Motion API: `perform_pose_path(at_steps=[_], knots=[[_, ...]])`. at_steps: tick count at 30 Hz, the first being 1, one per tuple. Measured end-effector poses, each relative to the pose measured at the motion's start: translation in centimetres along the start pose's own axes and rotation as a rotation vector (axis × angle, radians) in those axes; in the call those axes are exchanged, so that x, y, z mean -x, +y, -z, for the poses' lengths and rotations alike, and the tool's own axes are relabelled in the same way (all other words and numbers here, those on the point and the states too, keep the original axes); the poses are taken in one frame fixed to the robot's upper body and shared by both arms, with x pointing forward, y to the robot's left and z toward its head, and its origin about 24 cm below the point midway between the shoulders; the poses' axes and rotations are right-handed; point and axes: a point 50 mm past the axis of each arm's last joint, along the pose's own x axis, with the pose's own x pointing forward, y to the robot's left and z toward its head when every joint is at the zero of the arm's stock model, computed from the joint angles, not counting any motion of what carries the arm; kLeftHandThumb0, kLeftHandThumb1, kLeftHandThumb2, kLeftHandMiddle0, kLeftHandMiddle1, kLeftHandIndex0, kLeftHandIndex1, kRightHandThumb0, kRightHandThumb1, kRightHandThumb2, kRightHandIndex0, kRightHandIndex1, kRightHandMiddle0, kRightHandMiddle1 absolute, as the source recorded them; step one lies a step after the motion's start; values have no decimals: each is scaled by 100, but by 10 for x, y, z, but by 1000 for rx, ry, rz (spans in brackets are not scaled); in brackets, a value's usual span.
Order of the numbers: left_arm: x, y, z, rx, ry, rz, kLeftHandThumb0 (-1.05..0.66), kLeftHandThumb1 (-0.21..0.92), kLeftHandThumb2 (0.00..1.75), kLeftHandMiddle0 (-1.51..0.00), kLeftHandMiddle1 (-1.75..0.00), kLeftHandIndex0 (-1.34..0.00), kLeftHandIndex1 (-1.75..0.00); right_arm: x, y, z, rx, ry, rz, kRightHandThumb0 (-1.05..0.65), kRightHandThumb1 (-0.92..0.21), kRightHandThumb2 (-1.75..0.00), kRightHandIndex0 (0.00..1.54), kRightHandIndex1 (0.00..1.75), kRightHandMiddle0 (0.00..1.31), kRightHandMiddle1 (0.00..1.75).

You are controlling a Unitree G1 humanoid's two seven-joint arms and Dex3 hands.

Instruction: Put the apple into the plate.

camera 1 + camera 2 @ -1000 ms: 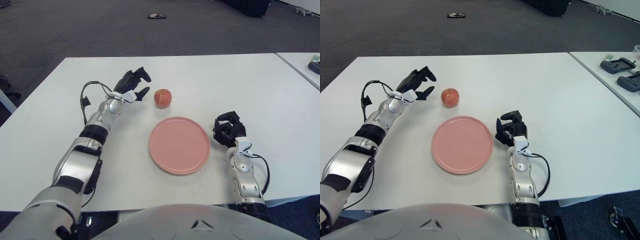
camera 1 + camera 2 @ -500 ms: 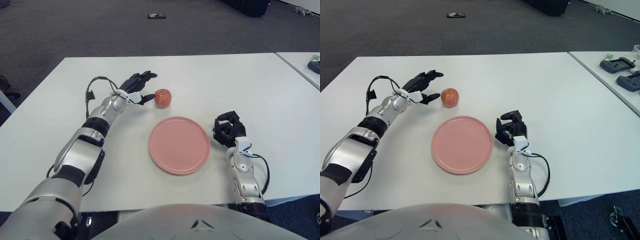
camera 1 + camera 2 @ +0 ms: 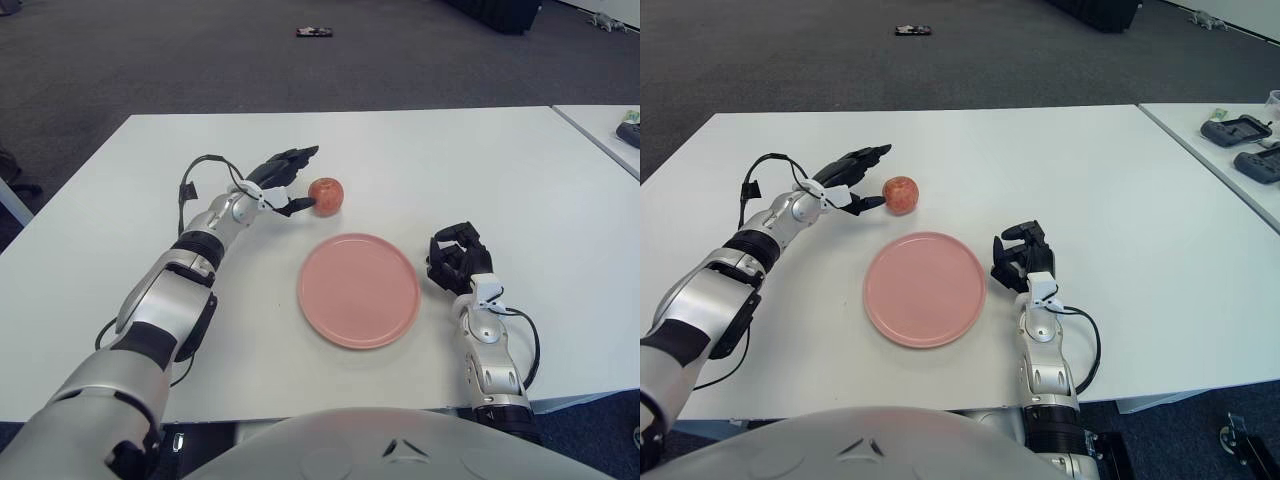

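Observation:
A red apple (image 3: 326, 195) stands on the white table (image 3: 480, 170), just beyond the far rim of an empty pink plate (image 3: 358, 289). My left hand (image 3: 288, 182) reaches in from the left with fingers spread; its lower fingertip (image 3: 311, 203) touches or nearly touches the apple's left side, and the upper fingers extend above it. Nothing is grasped. My right hand (image 3: 455, 258) shows to the right of the plate with its fingers curled and holding nothing.
A neighbouring table (image 3: 1230, 140) at the right carries dark handheld devices (image 3: 1238, 130). A small dark object (image 3: 314, 32) lies on the carpet far behind. The table's near edge runs just in front of the plate.
My left hand has moved right and lowered toward the apple, from a short way off to its fingertips beside it. Apple, plate and right hand have not moved.

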Motion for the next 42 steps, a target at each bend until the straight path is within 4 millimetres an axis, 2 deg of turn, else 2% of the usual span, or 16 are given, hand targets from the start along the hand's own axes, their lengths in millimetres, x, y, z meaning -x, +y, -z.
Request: perform_pose_path(at_steps=[9, 28, 42], knots=[[-10, -7, -8, 73, 26, 95, -92, 53, 85, 0, 0, 0, 0, 1, 0, 0, 0, 0, 0, -40, -61, -95, 59, 155, 38, 175], [-26, -24, -29, 103, 28, 183, -86, 52, 91, 0, 0, 0, -1, 2, 0, 0, -2, 0, 9, -40, -60, -97, 59, 154, 39, 175], [-39, -24, -46, 47, 43, 219, -85, 53, 92, -1, -1, 0, -21, 5, -3, 1, -2, -4, 14, -40, -61, -96, 60, 155, 39, 175]])
